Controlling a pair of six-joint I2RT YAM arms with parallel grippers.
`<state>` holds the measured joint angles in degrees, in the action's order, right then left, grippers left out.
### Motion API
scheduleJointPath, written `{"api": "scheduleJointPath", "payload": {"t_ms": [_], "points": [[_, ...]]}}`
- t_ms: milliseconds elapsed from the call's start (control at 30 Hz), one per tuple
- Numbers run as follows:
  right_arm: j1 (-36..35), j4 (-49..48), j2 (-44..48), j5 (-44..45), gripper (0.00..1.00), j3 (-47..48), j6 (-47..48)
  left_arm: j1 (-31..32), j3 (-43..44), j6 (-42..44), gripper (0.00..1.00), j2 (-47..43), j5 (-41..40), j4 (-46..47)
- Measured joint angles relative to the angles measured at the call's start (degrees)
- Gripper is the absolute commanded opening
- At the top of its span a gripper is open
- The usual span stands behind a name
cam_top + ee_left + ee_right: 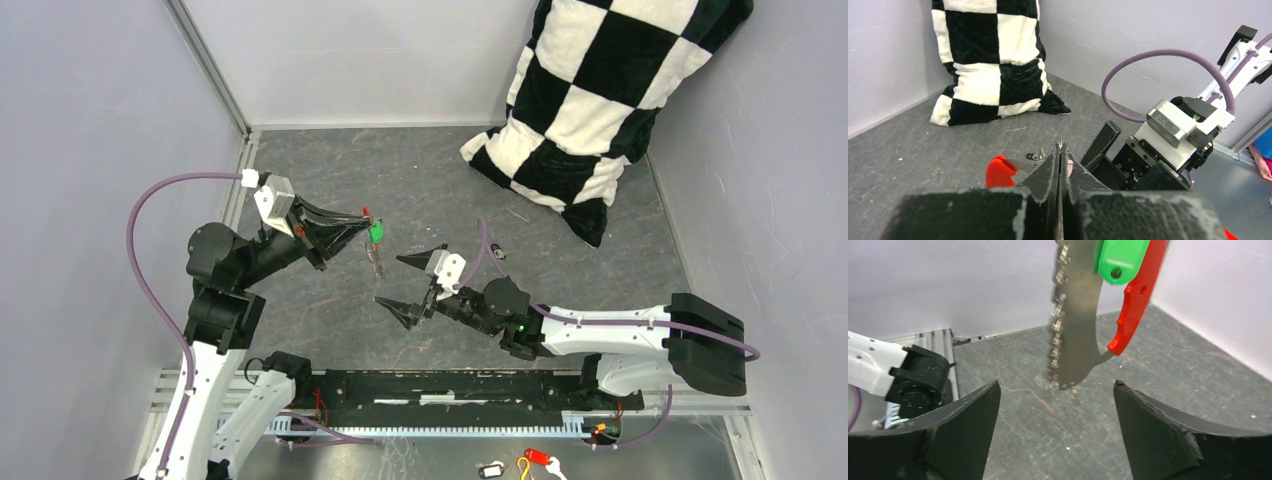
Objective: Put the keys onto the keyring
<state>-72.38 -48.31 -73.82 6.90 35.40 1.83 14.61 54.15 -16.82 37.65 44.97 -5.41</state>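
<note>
My left gripper is shut, and a thin sliver of metal shows between its pressed fingertips. From it hang the keyring, a short green key and a red key. The right wrist view shows this bunch close up: the green key, the long red key, a beaded chain and a flat grey metal strip hanging well above the floor. My right gripper stands open just right of the bunch, nothing between its fingers. A small dark metal key lies on the table.
A black-and-white checkered pillow leans in the far right corner. Grey walls close in the table on three sides. A red tag with a yellow loop and a black-framed white tag lie in front of the arm bases.
</note>
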Motion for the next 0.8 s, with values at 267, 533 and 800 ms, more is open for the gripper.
{"api": "scheduleJointPath", "payload": {"t_ms": [267, 533, 800], "points": [[-1.79, 4.26, -0.52, 1.99, 0.98, 3.85, -1.73, 0.00, -0.17, 0.00, 0.02, -0.74, -2.71, -1.86], [-4.55, 5.84, -3.89, 13.53, 0.76, 9.81, 1.77, 0.00, -1.07, 0.00, 0.02, -1.70, -3.15, -2.14], [-4.50, 8.11, -6.01, 18.18, 0.46, 13.18, 4.74, 0.00, -1.95, 0.00, 0.02, -2.32, -3.15, -2.21]]}}
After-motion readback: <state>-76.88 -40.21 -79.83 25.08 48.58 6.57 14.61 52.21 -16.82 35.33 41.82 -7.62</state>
